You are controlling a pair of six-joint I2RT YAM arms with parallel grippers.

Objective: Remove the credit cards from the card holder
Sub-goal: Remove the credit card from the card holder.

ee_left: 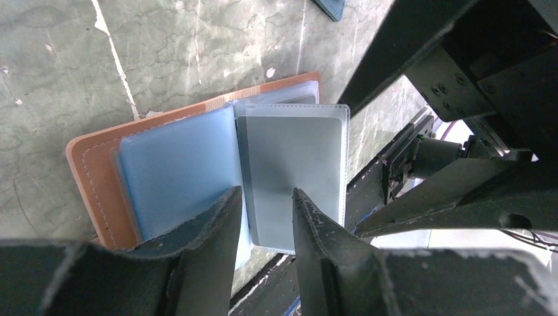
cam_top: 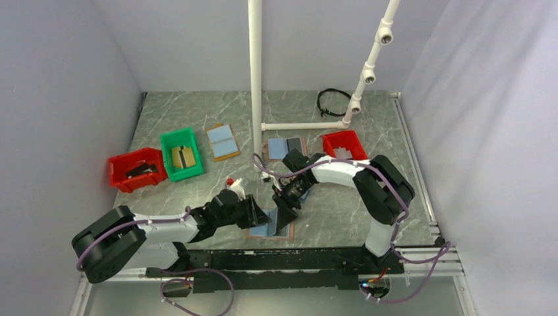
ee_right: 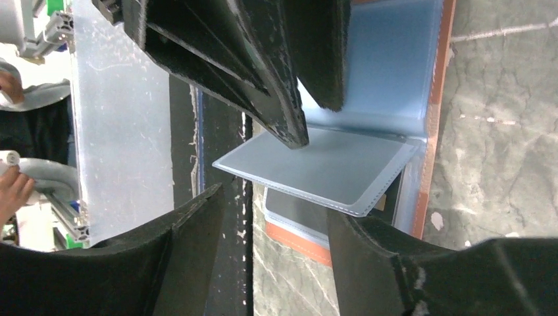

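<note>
Tan-rimmed card holder [cam_top: 262, 231], overhead: it lies open on the grey marbled table [cam_top: 197, 118] near the front edge. Both grippers cover most of it, so only a blue patch and a strip of rim show. No card can be made out.
Left arm, overhead: stretched low and rightward from its base, with the left gripper [cam_top: 262, 214] over the holder's left half. The jaw gap is too small and dark to read here.
Right arm, overhead: elbow folded out to the right, forearm reaching back leftward. The right gripper [cam_top: 288, 214] points down at the holder's right half. Its gap is unreadable here too.
Card holder [ee_left: 99, 171], left wrist view: the near corner is hidden behind the fingers, and the right arm's dark body blocks the right side. The left half is light blue. Over the right half sits a clear sleeve [ee_left: 329, 115], with a dark grey credit card [ee_left: 293, 164] showing through it.
Left gripper [ee_left: 266, 210], own view: fingers apart, with the sleeve's near part showing in the gap. Nothing is clamped.
Clear sleeve [ee_right: 329, 168], right wrist view: tilted up off the holder like a page, hinged at the fold. Whether a card sits inside is unclear from this side.
Left fingers [ee_right: 289, 125], right wrist view: they enter from the top. One tip touches the sleeve's upper face and the other is over the blue half.
Right gripper [ee_right: 270, 224], own view: fingers partly open on either side of the sleeve's free edge, gripping nothing. Whether they touch it cannot be told.
</note>
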